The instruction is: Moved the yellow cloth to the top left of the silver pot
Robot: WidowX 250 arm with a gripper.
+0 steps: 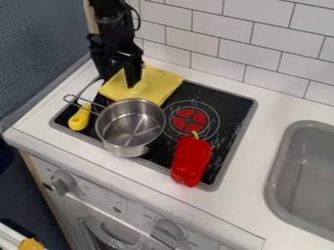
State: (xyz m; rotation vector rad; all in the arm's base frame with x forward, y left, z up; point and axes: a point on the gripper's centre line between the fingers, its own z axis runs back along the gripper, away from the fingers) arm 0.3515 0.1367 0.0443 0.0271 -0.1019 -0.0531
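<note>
Two fingers on the gripper [120,83], and they're standing apart, so I'd call it open. It's hanging in the upper left of the frame, right down at the left part of the yellow cloth [157,80], with the black arm [110,17] coming in from the top edge. The cloth lies just behind the silver pot [130,128], up and a bit right in the frame, partly on the black stove [228,107] and partly over its back edge onto the white counter [261,93]. Can't tell if cloth and pot actually touch.

Pot's sitting upright on the left half of the stove, wire handle [81,101] sticking out to the upper left. There's some yellow veg [79,118] right by that handle. Red burner [189,119] is to the right of the pot, and a red pepper [190,163] lies below it, green stem up toward the burner.

Rest of the setup: grey sink [279,156] at the right edge, white tiles [221,29] across the top, and knobs [63,183] on the front panel, lower left and bottom middle.
</note>
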